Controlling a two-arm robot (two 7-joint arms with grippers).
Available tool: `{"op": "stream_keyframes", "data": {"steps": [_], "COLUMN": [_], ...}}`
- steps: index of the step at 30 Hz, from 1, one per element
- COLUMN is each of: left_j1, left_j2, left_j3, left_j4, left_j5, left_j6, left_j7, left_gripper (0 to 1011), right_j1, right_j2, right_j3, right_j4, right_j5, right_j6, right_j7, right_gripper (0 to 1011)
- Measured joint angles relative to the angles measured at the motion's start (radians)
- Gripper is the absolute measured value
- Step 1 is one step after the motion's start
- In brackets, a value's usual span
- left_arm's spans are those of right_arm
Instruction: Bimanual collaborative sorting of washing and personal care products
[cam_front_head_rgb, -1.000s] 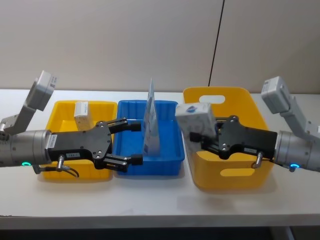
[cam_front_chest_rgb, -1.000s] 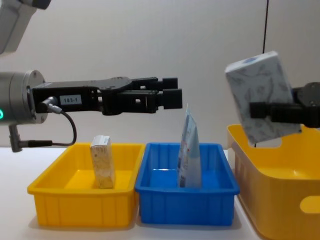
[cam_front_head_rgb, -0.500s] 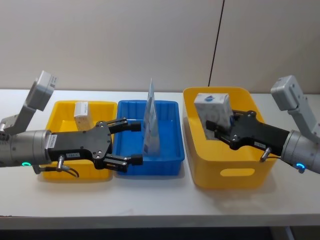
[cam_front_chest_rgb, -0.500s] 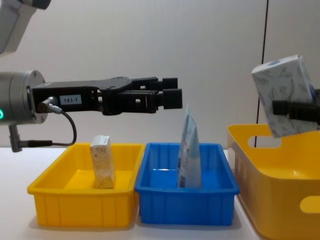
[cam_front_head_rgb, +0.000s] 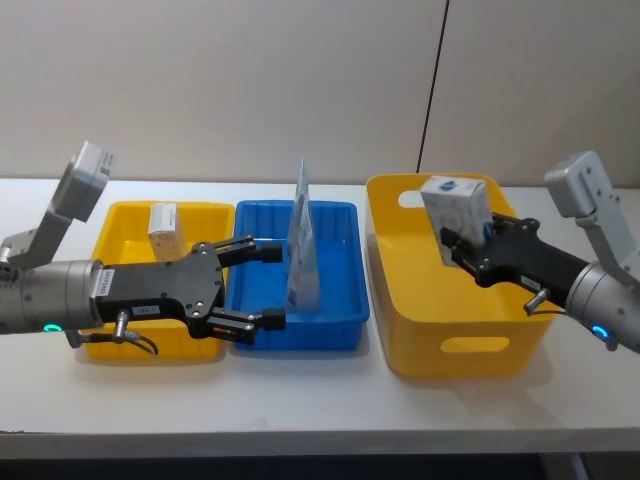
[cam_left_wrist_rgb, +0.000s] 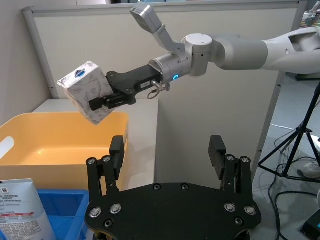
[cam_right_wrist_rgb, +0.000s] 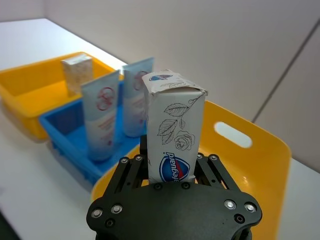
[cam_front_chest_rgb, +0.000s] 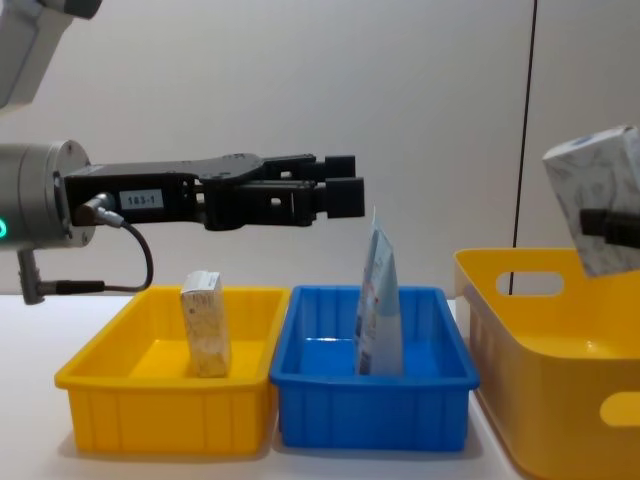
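Block pack (cam_front_head_rgb: 455, 212): was pinched between the jaws of the right gripper (cam_front_head_rgb: 462, 245), long axis near upright, logo end above them.
Left gripper (cam_front_head_rgb: 266, 284): jaws were held spread.

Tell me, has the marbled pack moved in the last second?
Yes. The marbled pack, shut in the right gripper, shifted rightward from above the large yellow bin's left rim to over its inside.

Silver-grey tubular left arm (cam_front_head_rgb: 55, 295) and right arm (cam_front_head_rgb: 605, 305), each with a teal light and a thin looping cable. Flat matte-black left gripper (cam_front_head_rgb: 270, 285) and right gripper (cam_front_head_rgb: 463, 242), studded with silver screws. The left one bears a white "183-1" label (cam_front_chest_rgb: 143, 199).
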Motion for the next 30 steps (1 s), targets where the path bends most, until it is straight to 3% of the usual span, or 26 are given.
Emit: {"op": "stream_keyframes", "data": {"steps": [15,30], "left_j1": [0.000,0.000], "left_j2": [0.000,0.000], "left_j3": [0.000,0.000], "left_j4": [0.000,0.000], "left_j5": [0.000,0.000], "left_j6": [0.000,0.000], "left_j7": [0.000,0.000], "left_gripper": [1001,1001], "right_j1": [-0.028,-0.019], "right_j2": [-0.044,-0.144], "right_j3": [0.023,0.017], "right_j4": [-0.017,0.019], "right_j5": [-0.087,-0.187], "right_j6": [0.103,0.250], "right_j7": [-0.223,-0.461], "right_gripper": [353,353]}}
